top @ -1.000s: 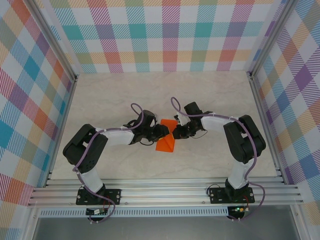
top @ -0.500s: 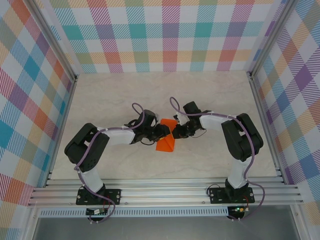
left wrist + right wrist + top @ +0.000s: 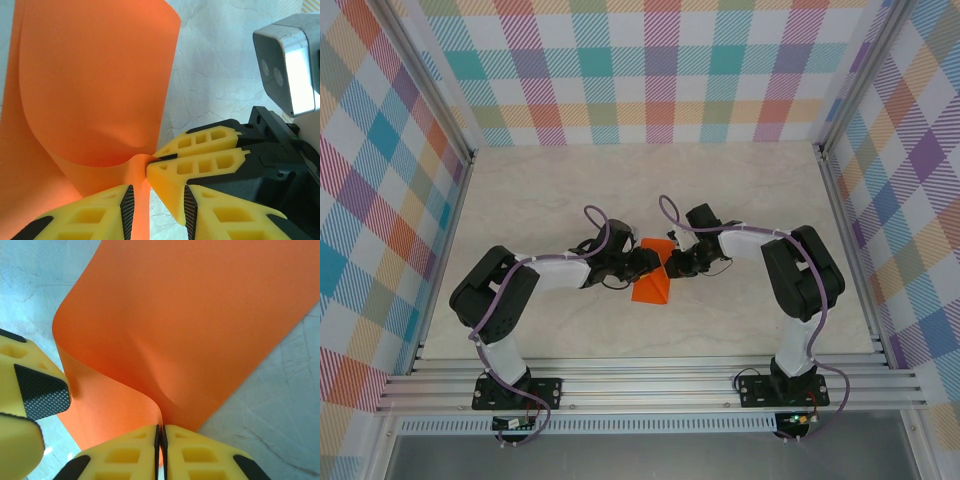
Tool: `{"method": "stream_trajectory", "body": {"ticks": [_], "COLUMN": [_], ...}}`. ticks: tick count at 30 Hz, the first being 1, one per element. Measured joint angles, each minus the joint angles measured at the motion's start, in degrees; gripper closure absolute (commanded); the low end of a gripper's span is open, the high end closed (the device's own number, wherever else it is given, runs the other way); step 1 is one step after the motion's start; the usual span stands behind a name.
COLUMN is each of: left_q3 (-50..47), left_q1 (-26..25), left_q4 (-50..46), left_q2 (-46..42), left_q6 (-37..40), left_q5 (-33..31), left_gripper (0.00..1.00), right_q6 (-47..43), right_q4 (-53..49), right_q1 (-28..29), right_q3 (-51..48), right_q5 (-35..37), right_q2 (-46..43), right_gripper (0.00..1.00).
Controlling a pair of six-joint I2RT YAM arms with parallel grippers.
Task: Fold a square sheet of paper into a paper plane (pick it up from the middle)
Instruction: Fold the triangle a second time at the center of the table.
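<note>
Between my two hands, near the middle of the tabletop (image 3: 740, 190), sits the square sheet of paper (image 3: 652, 285). It is bright orange and not flat. It bends over itself in a soft round curve, without a sharp crease, and one part rises above the part that is lower.

My right hand (image 3: 672, 265) holds this sheet by its edge. From the right wrist I see the right hand (image 3: 161, 432) with its two yellow fingers pressed together and the thin orange edge caught between them, while the sheet (image 3: 200, 325) curls up and away.

My left hand (image 3: 646, 263) comes from the opposite side and meets the right one tip to tip. From the left wrist, the left hand (image 3: 156, 200) has its jaws narrow but apart. The edge of the sheet (image 3: 95, 90) passes down between them, close to the left finger, and the closed tip of the right hand (image 3: 165, 157) reaches toward the same gap. I cannot tell if the pad really touches the paper. One black ribbed pad (image 3: 42, 392) of this hand appears at the side in the right wrist view.

Both my arms are folded low. Each elbow points outward to its own side, and each forearm runs inward over the tabletop toward the sheet.
</note>
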Motion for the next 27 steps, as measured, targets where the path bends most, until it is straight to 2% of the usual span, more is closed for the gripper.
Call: {"method": "stream_trajectory", "body": {"ticks": [12, 27], "left_q3": [0.0, 1.1], "left_q1": [-0.1, -0.1], "left_q4": [0.1, 1.7], "left_q2": [0.0, 2.2], "left_q6": [-0.2, -1.6], "left_q5": [-0.5, -0.5], "left_gripper": [0.70, 0.70], "right_q6": [0.0, 0.3], "right_q4": [0.2, 1.1], "right_q1": [0.0, 0.0], "right_q3": [0.0, -0.4], "right_q5": [0.2, -0.1], "right_q2": [0.6, 0.6], "right_gripper": [0.87, 0.87]}}
